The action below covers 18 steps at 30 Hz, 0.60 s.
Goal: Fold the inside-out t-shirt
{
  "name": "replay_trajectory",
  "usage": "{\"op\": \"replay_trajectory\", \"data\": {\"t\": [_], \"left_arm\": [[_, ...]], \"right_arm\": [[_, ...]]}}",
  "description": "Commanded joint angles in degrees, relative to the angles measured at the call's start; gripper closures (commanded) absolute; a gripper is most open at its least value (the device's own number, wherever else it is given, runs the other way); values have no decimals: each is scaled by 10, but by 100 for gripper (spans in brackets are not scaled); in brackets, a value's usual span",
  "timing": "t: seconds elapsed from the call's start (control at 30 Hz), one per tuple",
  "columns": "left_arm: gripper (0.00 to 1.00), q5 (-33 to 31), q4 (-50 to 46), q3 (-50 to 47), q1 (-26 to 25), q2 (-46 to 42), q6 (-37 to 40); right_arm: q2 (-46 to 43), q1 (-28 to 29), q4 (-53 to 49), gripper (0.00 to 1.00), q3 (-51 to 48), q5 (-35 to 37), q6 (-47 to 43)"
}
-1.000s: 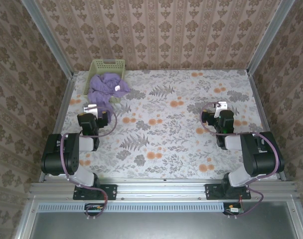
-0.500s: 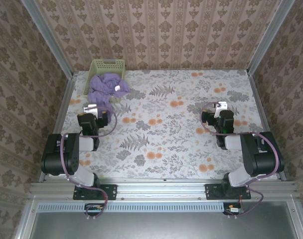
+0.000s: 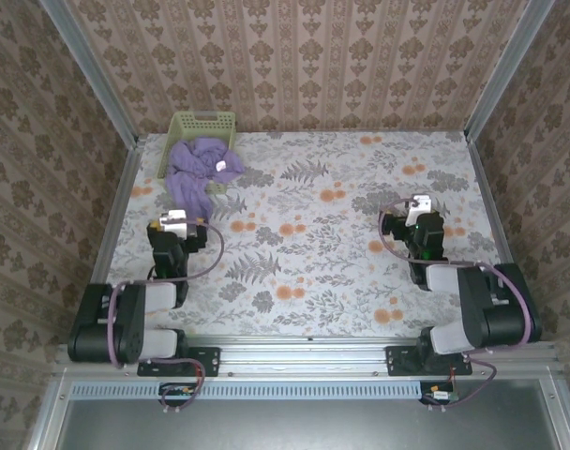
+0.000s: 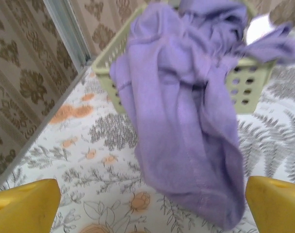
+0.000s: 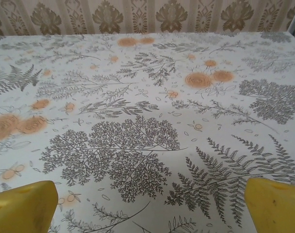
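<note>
Here, left gripper (image 3: 175, 219) spread, facing t-shirt (image 4: 181, 121)

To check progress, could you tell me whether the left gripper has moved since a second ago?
Yes. The left gripper has shifted slightly toward the near edge, away from the basket.
</note>
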Motion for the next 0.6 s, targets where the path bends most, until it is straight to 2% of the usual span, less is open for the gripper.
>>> {"op": "replay_trajectory", "data": {"t": [0.0, 0.1, 0.17, 0.23, 0.3, 0.33, 0.4, 0.47, 0.57], "left_arm": [[0, -6, -143, 37, -8, -109, -10], [0, 3, -265, 84, -12, -192, -73], [0, -23, -345, 132, -13, -220, -158], [0, -54, -481, 205, -13, -232, -243], [0, -95, -620, 276, -12, -235, -340], [0, -89, -660, 301, -8, -238, -347], [0, -69, -698, 331, -6, -256, -324], [0, -61, -688, 321, -1, -283, -318], [0, -27, -649, 282, 22, -322, -336]], "right_arm": [[-100, 6, -82, 0, 14, -9, 2], [-195, 12, -162, 0, 29, -46, 36], [-254, 13, -223, 0, 54, -92, 66], [-304, 13, -284, 0, 88, -125, 102], [-349, 13, -335, 0, 117, -111, 161], [-371, 13, -364, 0, 128, -84, 197], [-425, 12, -475, 0, 151, 36, 325], [-475, 8, -591, 0, 166, 99, 411], [-556, 4, -566, 0, 125, 76, 367]]}}
